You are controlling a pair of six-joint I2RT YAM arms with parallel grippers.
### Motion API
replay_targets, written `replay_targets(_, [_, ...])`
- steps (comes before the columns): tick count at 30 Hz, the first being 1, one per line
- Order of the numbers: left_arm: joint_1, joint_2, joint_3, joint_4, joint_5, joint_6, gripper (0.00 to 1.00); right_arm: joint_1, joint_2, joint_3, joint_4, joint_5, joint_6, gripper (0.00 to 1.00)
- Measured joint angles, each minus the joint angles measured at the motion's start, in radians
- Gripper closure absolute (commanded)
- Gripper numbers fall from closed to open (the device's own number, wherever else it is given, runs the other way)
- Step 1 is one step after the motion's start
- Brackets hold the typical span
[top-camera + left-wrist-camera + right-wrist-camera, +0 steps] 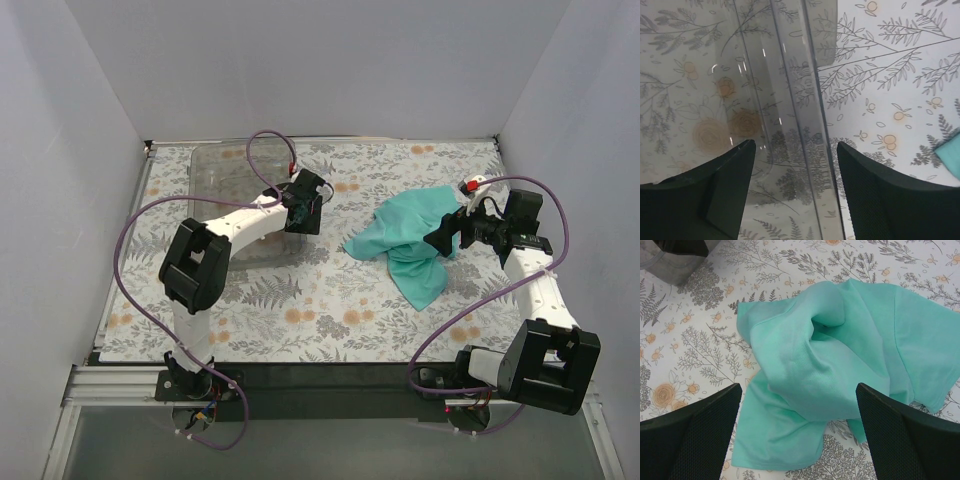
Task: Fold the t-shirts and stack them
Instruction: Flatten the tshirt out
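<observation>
**Top external view.** The work cell is enclosed by plain white walls. The table carries a floral-print cover. A clear plastic bin stands at 10 o'clock from the table centre. The t-shirt, teal and unfolded, lies crumpled at 3 o'clock. The left gripper hangs at the bin's 4 o'clock corner. The right gripper hovers over the garment's 3 o'clock edge.

**Left wrist view.** The fingers are spread, with nothing pinched. The bin's transparent wall runs between them from 12 to 6 o'clock, below the fingertips. A teal corner of the garment shows at 3 o'clock, well apart from the bin.

**Right wrist view.** The fingers are spread wide and empty. The garment is bunched, with a deep fold near centre, a loose flap toward 7 o'clock and a sleeve-like panel at 3 o'clock.

**Hazards (assessment).**
- Descending onto the central bunch would likely pinch several layers, so the shirt would lift as a lump rather than open flat.
- No hem or shoulder seam is clearly exposed, so a misjudged grasp point would skew the fold.
- The left fingers straddle the bin wall; a lateral move before rising could strike or shift the bin.
</observation>
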Motion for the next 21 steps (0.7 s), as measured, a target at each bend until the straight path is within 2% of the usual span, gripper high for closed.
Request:
replay_targets(1, [0.003,0.003,0.0,-0.003,-0.008,0.0,0.48,-0.001,0.0,0.0,0.0,-0.001,-0.001,0.14])
replay_targets(3, [0.009,0.004,0.0,-0.007,-0.021,-0.001,0.55,-0.003,0.0,0.0,0.0,-0.003,-0.003,0.14])
replay_targets(4, [0.013,0.004,-0.001,-0.003,-0.029,0.004,0.69,-0.005,0.0,0.0,0.0,-0.005,-0.004,0.14])
replay_targets(5, [0.014,0.004,-0.002,0.001,-0.038,0.01,0.76,-0.007,0.0,0.0,0.0,-0.005,-0.005,0.14])
replay_targets(8, [0.023,0.0,-0.028,0.019,-0.077,0.022,0.89,-0.016,0.0,0.0,-0.001,-0.006,-0.007,0.14])
replay_targets(21, [0.163,-0.048,-0.143,0.129,-0.203,0.174,0.93,-0.032,0.0,0.0,-0.004,-0.019,-0.01,0.14])
